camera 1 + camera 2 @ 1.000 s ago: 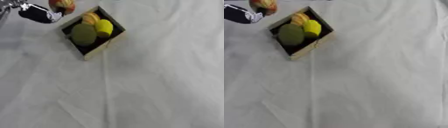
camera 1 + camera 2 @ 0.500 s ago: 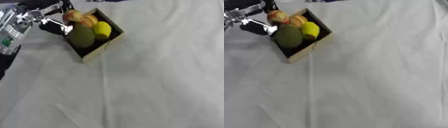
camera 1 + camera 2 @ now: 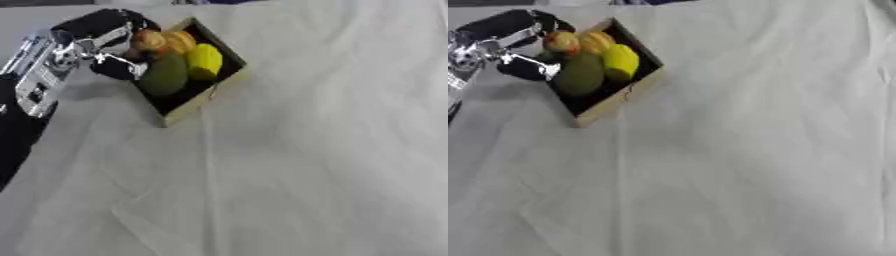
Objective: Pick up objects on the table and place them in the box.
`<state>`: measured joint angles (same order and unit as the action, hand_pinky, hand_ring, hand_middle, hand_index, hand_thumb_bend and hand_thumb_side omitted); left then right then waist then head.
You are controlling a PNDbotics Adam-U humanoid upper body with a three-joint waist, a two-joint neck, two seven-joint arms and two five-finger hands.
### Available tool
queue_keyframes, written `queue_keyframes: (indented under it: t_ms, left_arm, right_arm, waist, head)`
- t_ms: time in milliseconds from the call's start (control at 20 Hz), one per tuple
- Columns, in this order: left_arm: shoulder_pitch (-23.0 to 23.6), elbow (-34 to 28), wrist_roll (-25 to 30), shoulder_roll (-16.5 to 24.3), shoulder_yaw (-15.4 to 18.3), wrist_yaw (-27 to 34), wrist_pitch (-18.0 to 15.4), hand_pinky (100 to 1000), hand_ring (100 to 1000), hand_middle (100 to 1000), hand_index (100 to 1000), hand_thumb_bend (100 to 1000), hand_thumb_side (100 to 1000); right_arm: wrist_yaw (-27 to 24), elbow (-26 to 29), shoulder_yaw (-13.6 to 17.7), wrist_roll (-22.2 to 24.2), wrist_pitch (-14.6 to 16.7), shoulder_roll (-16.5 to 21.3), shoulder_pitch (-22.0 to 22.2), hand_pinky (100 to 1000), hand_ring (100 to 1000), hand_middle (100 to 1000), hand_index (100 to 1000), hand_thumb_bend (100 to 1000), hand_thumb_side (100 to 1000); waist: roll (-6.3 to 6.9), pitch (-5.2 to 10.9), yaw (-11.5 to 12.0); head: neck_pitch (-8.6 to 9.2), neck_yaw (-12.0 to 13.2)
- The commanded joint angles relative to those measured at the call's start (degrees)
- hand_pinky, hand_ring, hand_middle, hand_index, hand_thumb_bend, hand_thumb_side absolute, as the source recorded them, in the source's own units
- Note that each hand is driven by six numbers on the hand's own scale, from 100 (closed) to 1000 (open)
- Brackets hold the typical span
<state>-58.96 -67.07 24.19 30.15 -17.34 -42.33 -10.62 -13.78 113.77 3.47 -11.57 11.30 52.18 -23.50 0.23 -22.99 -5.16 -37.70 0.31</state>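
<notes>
Left hand (image 3: 109, 42) sits at the box's (image 3: 203, 102) left edge, fingers curled around a reddish-orange round fruit (image 3: 147, 41). Inside the small dark wooden-rimmed box: a green avocado-looking thing (image 3: 164, 76), an orange fruit (image 3: 182, 41), a yellow lemon (image 3: 206, 61). Table (image 3: 306, 160) is covered in wrinkly white cloth.

A tan, dark-lined box (image 3: 185, 111) holds green (image 3: 164, 76), yellow (image 3: 206, 61) and orange (image 3: 181, 41) fruit on white cloth (image 3: 306, 160).

Soft, even light; whole picture blurred, faint shadows beside the box (image 3: 203, 100).
</notes>
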Motion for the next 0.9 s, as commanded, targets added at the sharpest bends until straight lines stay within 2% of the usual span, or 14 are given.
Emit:
queue_keyframes:
  t_ms: [50,150,200,300,550,700,900]
  left_arm:
    - [-0.8,-3.9,1.0,1.1,1.5,1.7,-1.6,835,827,827,1000,109,214]
    - [-0.8,-5.9,1.1,1.4,2.2,3.2,-1.5,831,823,820,1000,100,248]
    - [-0.8,-6.7,1.2,1.6,2.4,3.9,-1.4,815,810,799,988,100,203]
    - [-0.7,-7.3,1.7,2.1,2.5,5.1,-0.8,793,787,769,974,100,210]
    - [-0.3,-4.8,4.0,2.0,2.8,7.3,0.5,771,768,754,964,100,257]
    - [-0.2,-4.7,4.1,1.9,3.3,8.6,0.8,770,765,748,958,100,231]
    - [-0.4,-8.9,3.1,2.2,4.3,11.6,1.0,768,756,738,954,100,244]
  right_arm:
    - [-0.4,0.8,0.8,0.0,-0.2,1.1,0.0,991,925,662,795,100,446]
    - [-0.3,0.8,0.8,0.1,-0.4,1.0,0.1,992,926,661,795,100,446]
    - [-0.3,0.8,0.7,0.1,-0.5,1.0,0.2,992,926,662,795,100,447]
    - [-0.4,0.8,0.7,0.1,-0.6,1.0,0.2,992,920,662,795,100,446]
    - [-0.4,0.8,0.6,0.3,-0.6,0.8,0.2,992,920,662,796,100,446]
    - [-0.3,0.8,0.7,0.1,-0.7,0.8,0.4,991,919,661,795,100,445]
    - [-0.3,0.8,0.7,0.1,-0.8,0.7,0.5,991,919,661,795,100,445]
  waist:
    - [0.5,1.02,0.0]
    - [0.5,1.16,0.1]
    - [0.5,1.25,0.2]
    - [0.46,1.44,0.2]
    - [0.29,1.61,0.1]
    - [0.23,1.68,-0.1]
    - [0.09,1.89,0.0]
  head:
    - [0.37,-0.3]
    - [0.33,-0.5]
    - [0.34,-0.5]
    - [0.41,-0.5]
    - [0.58,-0.4]
    - [0.53,-0.5]
    - [0.3,-0.8]
